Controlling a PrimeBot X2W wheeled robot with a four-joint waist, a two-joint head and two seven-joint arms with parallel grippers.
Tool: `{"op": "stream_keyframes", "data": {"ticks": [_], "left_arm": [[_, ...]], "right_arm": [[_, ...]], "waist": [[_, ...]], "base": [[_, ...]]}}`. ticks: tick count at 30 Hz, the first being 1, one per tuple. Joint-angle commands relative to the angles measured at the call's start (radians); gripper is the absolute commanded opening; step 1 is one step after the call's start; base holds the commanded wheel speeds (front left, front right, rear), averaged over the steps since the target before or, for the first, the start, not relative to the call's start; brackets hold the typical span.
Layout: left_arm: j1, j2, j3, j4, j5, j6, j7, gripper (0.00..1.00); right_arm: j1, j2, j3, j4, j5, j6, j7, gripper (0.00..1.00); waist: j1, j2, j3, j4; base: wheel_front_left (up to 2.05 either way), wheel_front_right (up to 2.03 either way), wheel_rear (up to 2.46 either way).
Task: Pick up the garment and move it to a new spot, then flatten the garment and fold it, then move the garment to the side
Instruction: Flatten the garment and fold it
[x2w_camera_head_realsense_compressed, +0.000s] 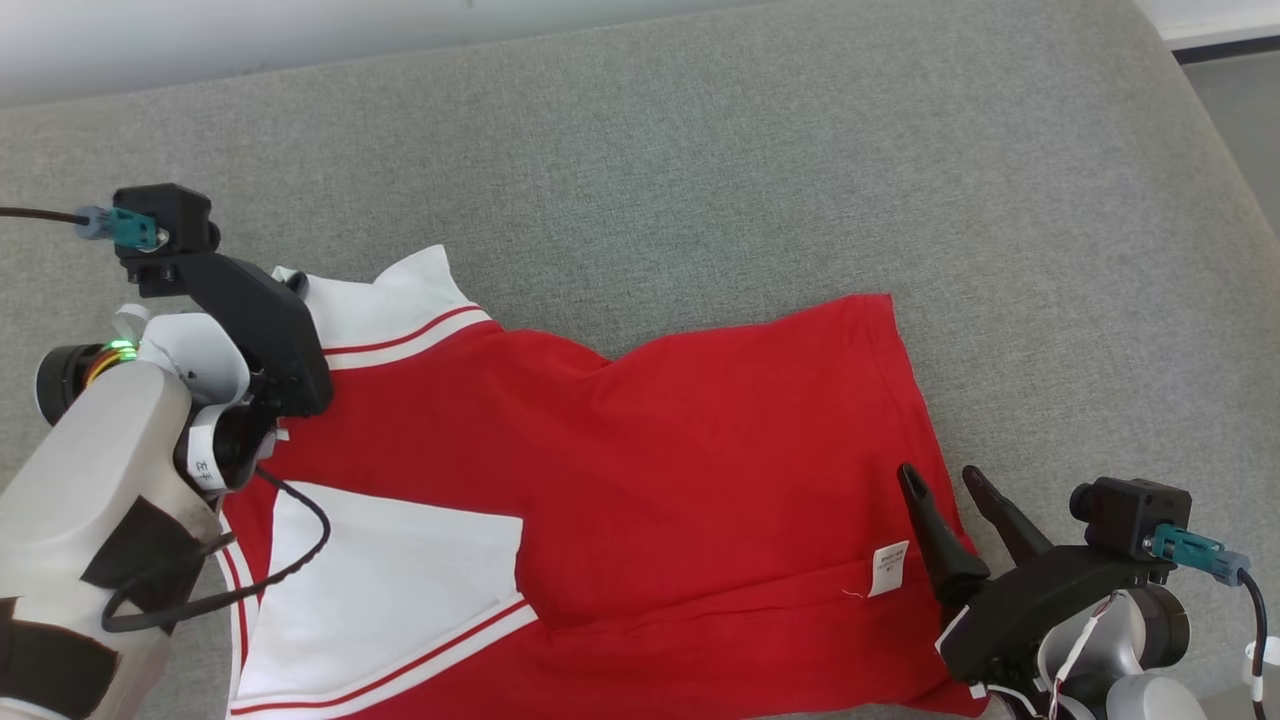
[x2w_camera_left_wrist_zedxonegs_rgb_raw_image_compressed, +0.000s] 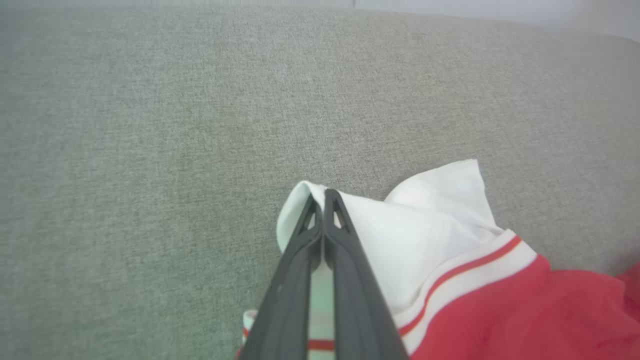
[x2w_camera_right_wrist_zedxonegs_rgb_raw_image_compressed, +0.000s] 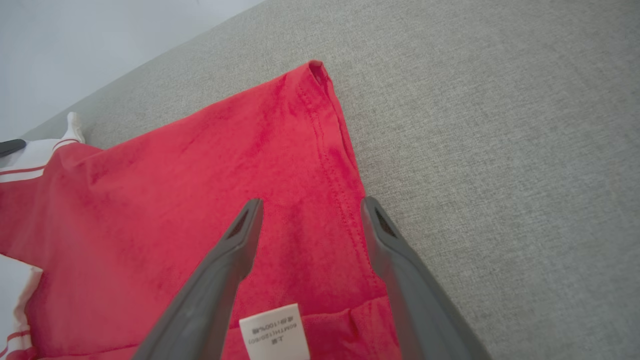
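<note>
The garment (x2w_camera_head_realsense_compressed: 650, 450) is a red shirt with white, red-striped sleeves, lying spread on the grey cushion (x2w_camera_head_realsense_compressed: 700, 150) with its white care label (x2w_camera_head_realsense_compressed: 888, 568) showing near the hem. My left gripper (x2w_camera_head_realsense_compressed: 290, 282) is shut on the edge of the far white sleeve (x2w_camera_left_wrist_zedxonegs_rgb_raw_image_compressed: 400, 235). In the left wrist view its fingertips (x2w_camera_left_wrist_zedxonegs_rgb_raw_image_compressed: 324, 194) pinch the folded white cloth. Over the red hem (x2w_camera_right_wrist_zedxonegs_rgb_raw_image_compressed: 340, 165) at the shirt's right end, my right gripper (x2w_camera_head_realsense_compressed: 940, 478) stands open. Its gap (x2w_camera_right_wrist_zedxonegs_rgb_raw_image_compressed: 311, 202) frames red cloth, with the label (x2w_camera_right_wrist_zedxonegs_rgb_raw_image_compressed: 274, 332) low between the fingers.
The grey cushion stretches wide beyond the shirt, toward a pale wall (x2w_camera_head_realsense_compressed: 300, 30) at the back. Its right edge (x2w_camera_head_realsense_compressed: 1215, 150) drops off to the floor (x2w_camera_head_realsense_compressed: 1240, 100). A black cable (x2w_camera_head_realsense_compressed: 300, 560) from my left arm loops over the near white sleeve.
</note>
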Motion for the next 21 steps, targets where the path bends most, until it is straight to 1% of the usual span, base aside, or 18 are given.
{"op": "stream_keyframes", "data": {"ticks": [1,4,7,10,12,17,21], "left_arm": [[-0.008,0.008,0.0,-0.002,0.005,0.004,-0.007,0.0],[-0.017,0.02,0.0,-0.01,0.016,-0.006,-0.03,0.0],[-0.014,0.021,0.011,-0.031,0.002,-0.02,-0.045,0.0],[-0.001,0.025,0.024,-0.056,-0.024,-0.04,-0.049,0.0],[0.007,0.028,0.025,-0.073,-0.029,-0.045,-0.044,0.0],[0.018,0.03,0.02,-0.109,-0.033,-0.046,-0.034,0.0],[0.018,0.025,0.016,-0.129,-0.033,-0.042,-0.024,0.0]], "right_arm": [[-0.007,0.003,0.002,0.0,0.003,0.001,-0.007,1.0],[-0.027,0.003,0.007,-0.011,-0.016,0.001,-0.005,1.0],[-0.067,0.003,0.001,-0.03,-0.051,0.001,0.027,1.0],[-0.135,0.003,-0.025,-0.035,-0.081,0.001,0.098,1.0],[-0.197,0.002,-0.052,-0.019,-0.119,0.001,0.159,1.0],[-0.359,0.001,-0.103,0.091,-0.197,0.001,0.287,1.0],[-0.472,-0.001,-0.108,0.214,-0.222,0.001,0.362,1.0]], "waist": [[-0.0001,0.0,0.001,0.001],[-0.0001,0.0,0.004,0.005],[-0.0001,0.0,0.005,0.013],[-0.0001,0.0,0.007,0.02],[-0.0001,0.0,0.01,0.028],[-0.0001,0.0,0.017,0.049],[-0.0001,0.0,0.022,0.062]], "base": [[0.0,0.0,0.0],[0.0,0.0,0.0],[0.0,0.0,0.0],[0.0,0.0,0.0],[0.0,0.0,0.0],[0.0,0.0,0.0],[0.0,0.0,0.0]]}}
